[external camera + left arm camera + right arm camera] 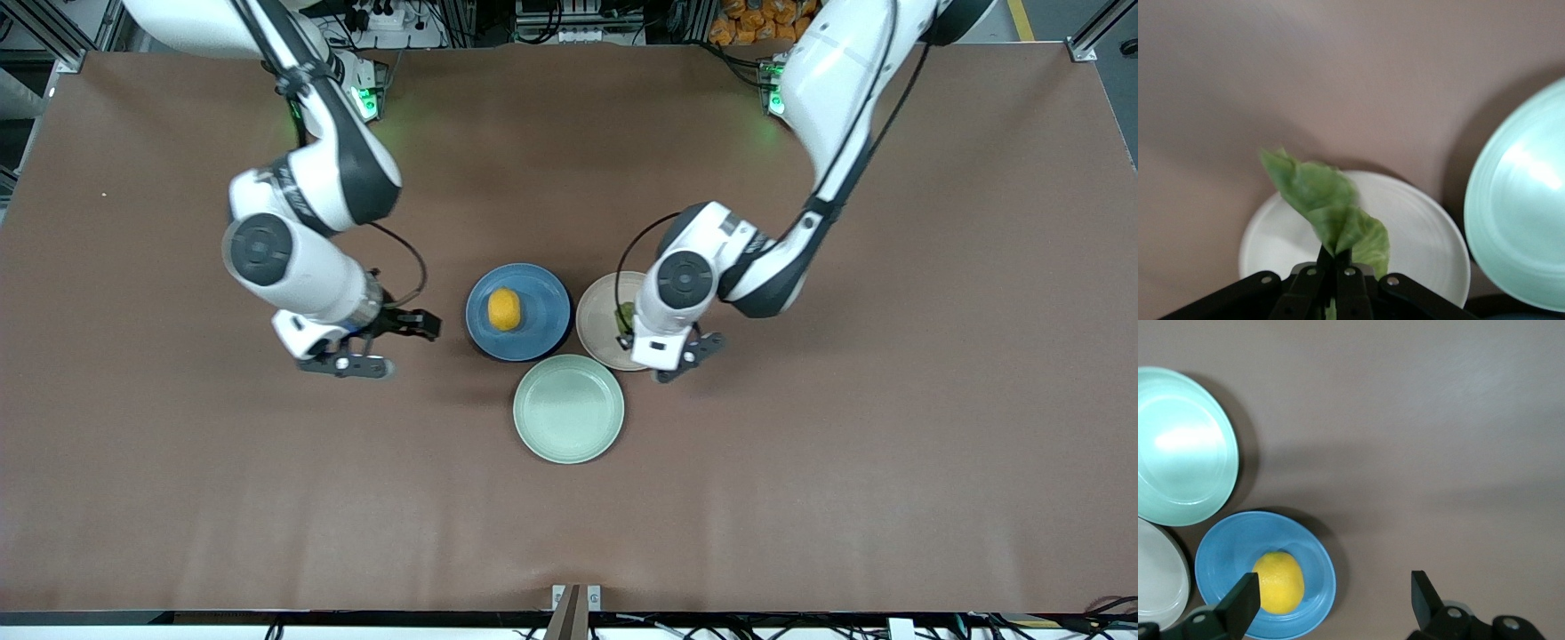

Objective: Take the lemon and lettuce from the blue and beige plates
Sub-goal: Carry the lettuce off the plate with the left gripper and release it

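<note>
Mint plate (569, 409) sits bare as left gripper (1333, 261) pinches lettuce (1328, 207) over beige plate (597, 322); right gripper (380, 345), fingers spread beside blue plate (547, 311), must next reach lemon (504, 308).

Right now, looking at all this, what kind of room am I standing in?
Probably a robotics lab, not a kitchen. Two robot arms work over a brown table; the left gripper pinches lettuce over a beige plate, and the right gripper hangs open beside a lemon on a blue plate. Metal framing and cables line the table's edge.

We're in a robotics lab: aluminium framing (53, 40), cabling and power strips (391, 18) edge a brown-covered desk (889, 444).
</note>
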